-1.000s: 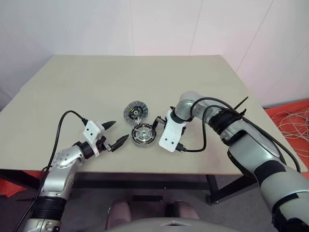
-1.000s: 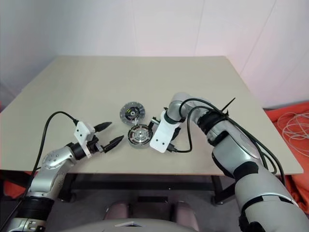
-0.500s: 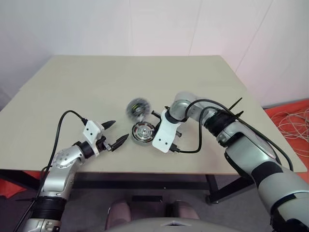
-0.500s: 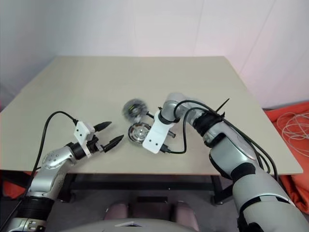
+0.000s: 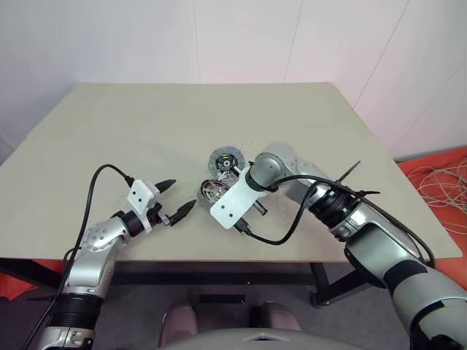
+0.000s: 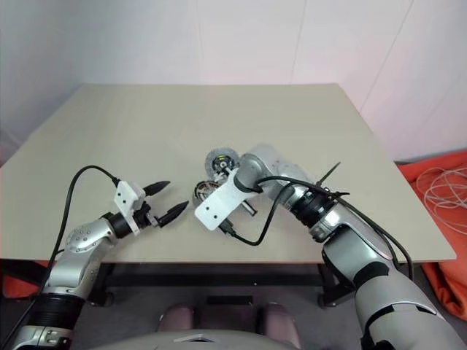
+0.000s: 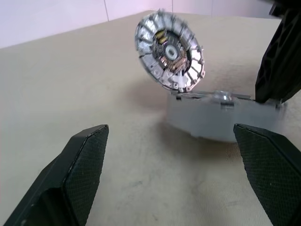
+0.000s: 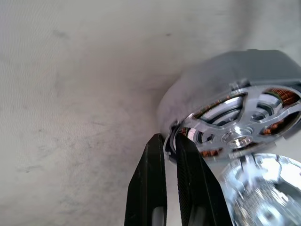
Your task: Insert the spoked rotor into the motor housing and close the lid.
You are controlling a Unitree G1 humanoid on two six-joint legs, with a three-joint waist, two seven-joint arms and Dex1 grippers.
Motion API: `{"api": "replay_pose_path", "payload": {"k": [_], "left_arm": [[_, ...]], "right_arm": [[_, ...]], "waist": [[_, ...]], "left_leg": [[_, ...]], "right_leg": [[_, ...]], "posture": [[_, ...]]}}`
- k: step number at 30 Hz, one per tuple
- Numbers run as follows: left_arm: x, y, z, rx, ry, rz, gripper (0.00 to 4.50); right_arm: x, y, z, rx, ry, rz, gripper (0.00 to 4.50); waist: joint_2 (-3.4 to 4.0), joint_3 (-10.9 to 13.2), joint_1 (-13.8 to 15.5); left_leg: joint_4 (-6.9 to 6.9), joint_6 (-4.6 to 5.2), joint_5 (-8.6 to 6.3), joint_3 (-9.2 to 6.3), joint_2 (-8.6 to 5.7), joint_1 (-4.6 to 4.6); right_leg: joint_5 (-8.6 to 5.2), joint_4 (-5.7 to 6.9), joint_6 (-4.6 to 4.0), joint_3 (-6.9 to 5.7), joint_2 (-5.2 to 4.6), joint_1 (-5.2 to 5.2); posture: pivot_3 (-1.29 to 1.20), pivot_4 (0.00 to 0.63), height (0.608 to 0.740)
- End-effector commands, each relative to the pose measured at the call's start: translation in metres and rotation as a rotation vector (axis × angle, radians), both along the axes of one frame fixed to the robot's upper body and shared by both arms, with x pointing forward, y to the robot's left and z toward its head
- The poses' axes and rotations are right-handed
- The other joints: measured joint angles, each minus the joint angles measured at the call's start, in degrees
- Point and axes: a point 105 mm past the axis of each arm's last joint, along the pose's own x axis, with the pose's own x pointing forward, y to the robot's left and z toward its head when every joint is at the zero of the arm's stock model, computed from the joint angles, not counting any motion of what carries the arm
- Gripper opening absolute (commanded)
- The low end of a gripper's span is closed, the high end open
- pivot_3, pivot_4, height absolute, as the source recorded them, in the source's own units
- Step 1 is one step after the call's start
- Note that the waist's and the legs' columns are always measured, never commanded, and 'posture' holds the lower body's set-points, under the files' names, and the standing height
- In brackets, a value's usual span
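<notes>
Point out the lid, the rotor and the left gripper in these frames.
lid (image 7: 170, 51): left wrist view, on its centre.
rotor (image 8: 237, 136): right wrist view, on its silver hub.
left gripper (image 5: 177, 196): left eye view, midway between the open fingers' tips.

The spoked rotor (image 8: 237, 136), silver with broad spokes and a bright hub, sits inside the motor housing (image 8: 283, 96), whose copper windings show through the gaps between the spokes. A grey outer wall rings the pair. They lie near the table's front edge, about mid-width. The lid (image 5: 226, 161) is at 1 o'clock from them, just beside. It is tipped up on edge, its segmented dark face with white and yellow centre bits showing, slightly blurred.
</notes>
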Motion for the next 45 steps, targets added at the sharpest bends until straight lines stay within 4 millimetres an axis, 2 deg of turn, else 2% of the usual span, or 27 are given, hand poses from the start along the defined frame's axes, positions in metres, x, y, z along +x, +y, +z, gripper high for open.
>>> {"api": "replay_pose_path", "payload": {"k": [1,4,12,21,28,34,38,41,45], "left_arm": [[0.004,-0.001,0.011,-0.012,-0.051,0.000,4.50],[0.008,-0.002,0.011,-0.010,-0.049,-0.009,4.50],[0.015,-0.006,0.012,-0.010,-0.059,-0.022,4.50],[0.012,-0.003,0.010,-0.006,-0.054,-0.008,4.50],[0.011,-0.002,0.009,-0.002,-0.050,-0.003,4.50],[0.011,-0.001,0.008,0.003,-0.045,-0.007,4.50],[0.013,0.000,0.009,0.006,-0.047,-0.011,4.50],[0.014,-0.001,0.011,0.008,-0.051,-0.014,4.50],[0.015,-0.001,0.012,0.010,-0.056,-0.012,4.50]], "right_arm": [[-0.001,0.005,0.037,0.094,-0.048,-0.060,0.01],[-0.004,-0.001,0.041,0.073,-0.032,-0.120,0.01],[0.008,-0.025,0.009,-0.048,-0.017,-0.235,0.00],[0.000,-0.006,-0.001,-0.009,0.071,-0.251,0.00],[-0.003,0.012,0.012,0.086,0.113,-0.269,2.36],[-0.006,0.021,0.047,0.165,0.060,-0.151,4.41],[0.004,0.013,0.050,0.144,-0.016,-0.059,4.48],[0.018,0.003,0.039,0.093,-0.085,0.044,4.48],[0.029,0.004,0.030,0.101,-0.164,0.227,4.48]], "waist": [[0.00,0.0,0.1],[0.01,0.0,0.4],[0.01,0.0,0.9],[0.02,0.0,0.8],[0.02,0.0,0.9],[0.03,0.0,0.9],[0.02,0.0,0.9],[0.01,0.0,0.9],[0.02,0.0,0.7]], "left_leg": [[0.00,-0.01,0.00,0.00,0.01,0.01],[-0.01,-0.03,0.02,0.00,0.01,0.04],[-0.01,-0.07,0.04,0.00,0.00,0.08],[-0.03,-0.15,0.09,0.00,0.02,0.36],[-0.04,-0.12,0.07,-0.01,0.00,0.28],[-0.05,-0.11,0.06,-0.01,0.00,0.19],[-0.05,-0.11,0.06,-0.01,0.01,0.23],[-0.04,-0.11,0.06,0.00,-0.03,0.25],[-0.03,-0.12,0.07,0.02,-0.04,0.21]], "right_leg": [[0.00,0.01,0.00,0.00,0.00,0.00],[0.00,0.02,0.00,0.00,-0.01,0.02],[0.00,0.04,0.01,0.01,-0.03,0.04],[-0.04,0.11,0.07,0.02,-0.02,0.21],[0.00,0.08,0.01,0.03,-0.03,0.19],[0.00,0.06,0.01,0.03,-0.03,0.09],[0.00,0.06,0.01,0.03,-0.03,0.13],[0.00,0.06,0.02,0.03,-0.07,0.15],[0.00,0.07,0.01,0.03,-0.06,0.10]], "posture": [[0.00,0.000,0.740],[0.00,0.000,0.740],[0.00,0.000,0.740],[0.00,0.000,0.740],[0.00,0.000,0.740],[0.00,0.000,0.740],[0.00,0.000,0.740],[0.00,0.000,0.740],[0.00,0.000,0.740]]}}
